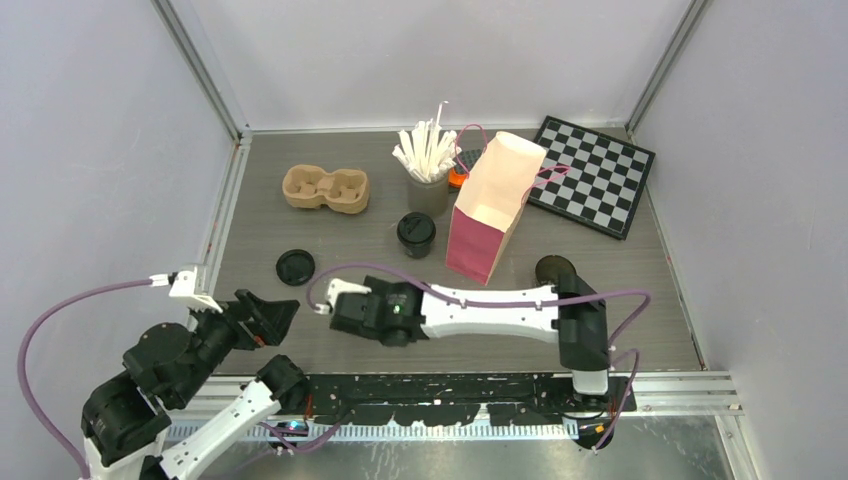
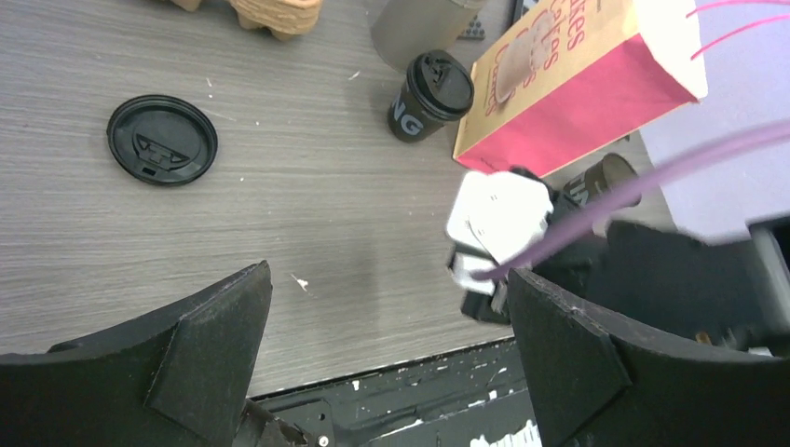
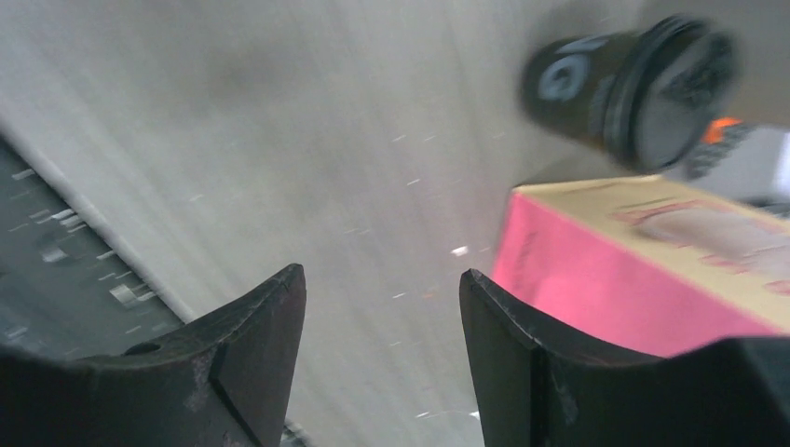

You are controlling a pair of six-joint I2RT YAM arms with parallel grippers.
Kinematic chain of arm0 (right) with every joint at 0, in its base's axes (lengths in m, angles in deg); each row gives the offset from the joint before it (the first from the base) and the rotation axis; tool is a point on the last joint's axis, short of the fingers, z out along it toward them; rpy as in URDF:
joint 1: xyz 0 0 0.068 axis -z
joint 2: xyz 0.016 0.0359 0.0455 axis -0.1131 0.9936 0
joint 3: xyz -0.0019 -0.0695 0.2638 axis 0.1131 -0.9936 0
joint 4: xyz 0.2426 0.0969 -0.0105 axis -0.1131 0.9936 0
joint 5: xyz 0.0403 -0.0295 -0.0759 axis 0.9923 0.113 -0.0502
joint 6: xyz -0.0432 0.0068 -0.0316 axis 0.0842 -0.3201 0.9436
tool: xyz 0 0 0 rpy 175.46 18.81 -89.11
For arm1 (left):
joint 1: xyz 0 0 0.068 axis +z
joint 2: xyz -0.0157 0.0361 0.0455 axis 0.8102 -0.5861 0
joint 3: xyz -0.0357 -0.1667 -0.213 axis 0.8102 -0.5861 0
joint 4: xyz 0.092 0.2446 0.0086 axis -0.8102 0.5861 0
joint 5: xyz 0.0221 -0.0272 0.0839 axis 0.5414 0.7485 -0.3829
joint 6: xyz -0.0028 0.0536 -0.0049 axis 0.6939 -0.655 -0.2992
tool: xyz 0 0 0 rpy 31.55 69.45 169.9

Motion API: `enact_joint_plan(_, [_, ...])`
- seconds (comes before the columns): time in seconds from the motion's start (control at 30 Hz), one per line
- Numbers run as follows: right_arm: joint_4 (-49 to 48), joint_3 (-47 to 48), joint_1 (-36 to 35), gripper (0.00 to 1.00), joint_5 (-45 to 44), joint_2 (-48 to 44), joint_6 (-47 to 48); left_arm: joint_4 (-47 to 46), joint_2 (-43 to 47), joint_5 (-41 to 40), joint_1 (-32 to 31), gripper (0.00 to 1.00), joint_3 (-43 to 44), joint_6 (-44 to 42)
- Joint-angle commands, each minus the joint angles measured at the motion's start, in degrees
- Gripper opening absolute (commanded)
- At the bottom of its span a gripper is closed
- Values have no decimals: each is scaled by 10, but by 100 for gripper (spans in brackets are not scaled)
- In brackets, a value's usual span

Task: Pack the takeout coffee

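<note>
One dark coffee cup with a black lid point(image 1: 416, 234) stands mid-table, left of the pink and tan paper bag point(image 1: 490, 205). It also shows in the left wrist view point(image 2: 430, 96) and, blurred, in the right wrist view point(image 3: 633, 84). A second dark cup point(image 1: 554, 270), with no lid on it, stands right of the bag, behind my right arm. A loose black lid point(image 1: 295, 267) lies flat on the table. My left gripper point(image 1: 265, 315) is open and empty at the near left edge. My right gripper point(image 1: 340, 308) is open and empty, low over the near table, in front of the lidded cup.
A tan pulp two-cup tray point(image 1: 325, 188) sits at the back left. A grey cup of white sticks point(image 1: 428, 185) stands behind the lidded cup. A chessboard point(image 1: 592, 175) lies at the back right. An orange object point(image 1: 457, 178) is behind the bag.
</note>
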Motion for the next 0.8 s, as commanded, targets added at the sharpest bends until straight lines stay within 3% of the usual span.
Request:
enact_joint_plan(0.0, [-39, -75, -36, 65, 52, -58, -216, 2, -32, 38, -2, 100, -17, -11])
enact_joint_plan(0.13, [-59, -177, -48, 64, 50, -98, -394, -17, -44, 55, -2, 100, -45, -13])
enact_joint_plan(0.33, [-99, -337, -50, 65, 29, -186, -583, -78, -42, 51, -2, 100, -103, -21])
enact_joint_plan(0.6, [-10, -461, -18, 67, -104, -356, -831, -150, -89, 109, -2, 100, -165, -3])
enact_joint_plan(0.77, [126, -485, 31, 66, -184, -481, -975, -187, -120, 119, -2, 100, -163, -11])
